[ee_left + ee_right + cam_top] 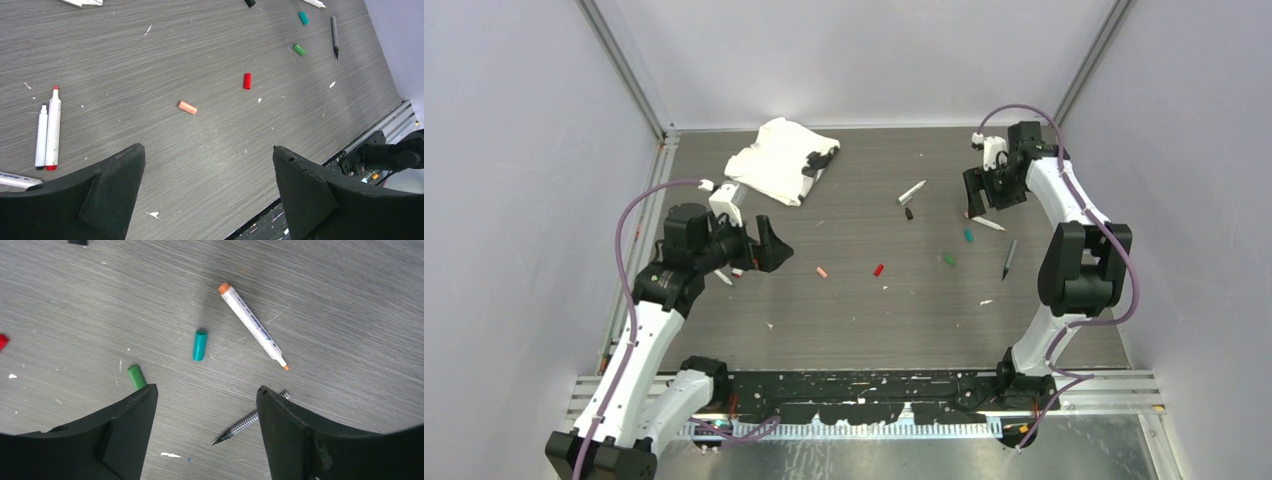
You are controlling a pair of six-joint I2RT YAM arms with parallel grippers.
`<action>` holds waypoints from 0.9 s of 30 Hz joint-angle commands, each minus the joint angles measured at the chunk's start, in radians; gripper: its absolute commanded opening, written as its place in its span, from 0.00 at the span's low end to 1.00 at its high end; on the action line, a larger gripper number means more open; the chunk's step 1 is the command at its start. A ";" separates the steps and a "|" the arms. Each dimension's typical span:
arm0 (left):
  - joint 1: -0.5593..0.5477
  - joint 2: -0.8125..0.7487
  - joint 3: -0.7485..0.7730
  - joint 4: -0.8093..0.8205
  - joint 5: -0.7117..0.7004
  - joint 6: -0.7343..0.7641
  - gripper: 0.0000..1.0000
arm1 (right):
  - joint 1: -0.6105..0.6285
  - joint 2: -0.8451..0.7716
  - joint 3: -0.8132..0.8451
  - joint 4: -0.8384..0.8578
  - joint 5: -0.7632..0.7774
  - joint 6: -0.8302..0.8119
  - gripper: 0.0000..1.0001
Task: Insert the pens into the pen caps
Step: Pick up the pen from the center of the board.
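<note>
In the right wrist view, the orange-tipped white pen (254,326) lies slanted in the upper middle of the frame. The slim dark grey pen (242,426) shows at lower centre, partly hidden behind one of my fingers. The teal cap (200,345) sits near frame centre, just left of that white pen and apart from it. The green cap (136,377) is lower left.

In the left wrist view, a red-tipped white pen (52,127) and a shorter black-tipped white pen (41,135) lie side by side at the left edge. The salmon cap (187,107) is at centre, and the red cap (247,81) is up and to its right.

From above, one more white pen (911,191) lies at upper centre, with the black cap (909,213) just below it.

My right end effector (206,389) hangs over the teal cap, jaws apart and gripping nothing. My left end effector (207,150) is spread wide and empty.

A crumpled white cloth (779,160) sits on the grey surface (854,310) at upper left.
</note>
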 commanded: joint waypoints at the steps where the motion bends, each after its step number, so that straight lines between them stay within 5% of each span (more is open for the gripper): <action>1: -0.003 -0.012 -0.005 0.021 0.035 0.007 1.00 | -0.012 0.050 0.028 0.005 0.074 -0.006 0.73; 6: -0.003 -0.024 -0.011 0.033 0.063 -0.003 0.99 | -0.052 0.083 0.038 0.002 0.058 -0.001 0.56; 27: -0.013 -0.044 -0.017 0.042 0.083 -0.009 0.98 | -0.060 0.255 0.129 -0.004 0.106 -0.095 0.52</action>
